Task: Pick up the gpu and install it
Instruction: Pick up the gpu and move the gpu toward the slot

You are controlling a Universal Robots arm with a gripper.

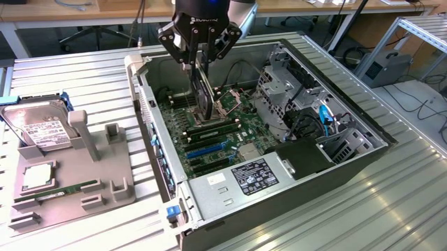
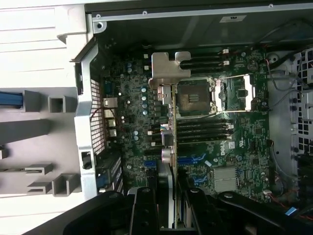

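Note:
The gpu (image 1: 203, 94) is a thin dark card hanging edge-on inside the open computer case (image 1: 293, 183), just above the motherboard (image 1: 209, 138). My gripper (image 1: 199, 64) is shut on the card's upper edge. In the wrist view the gpu (image 2: 169, 147) runs as a narrow blade from between my fingers (image 2: 145, 208) out to its silver bracket (image 2: 166, 68), which sits near the CPU socket (image 2: 195, 95). My gripper (image 2: 168, 208) clamps it from both sides. Blue expansion slots (image 2: 193, 159) (image 1: 206, 149) lie on the board beside the card's line.
A grey fixture tray (image 1: 104, 183) at the exterior view's left holds a silver hard drive (image 1: 38, 128), a CPU (image 1: 36, 178) and a green RAM stick (image 1: 66, 189). Inside the case, a drive cage (image 1: 286, 89) with cables and the power supply (image 1: 244, 180) crowd the board.

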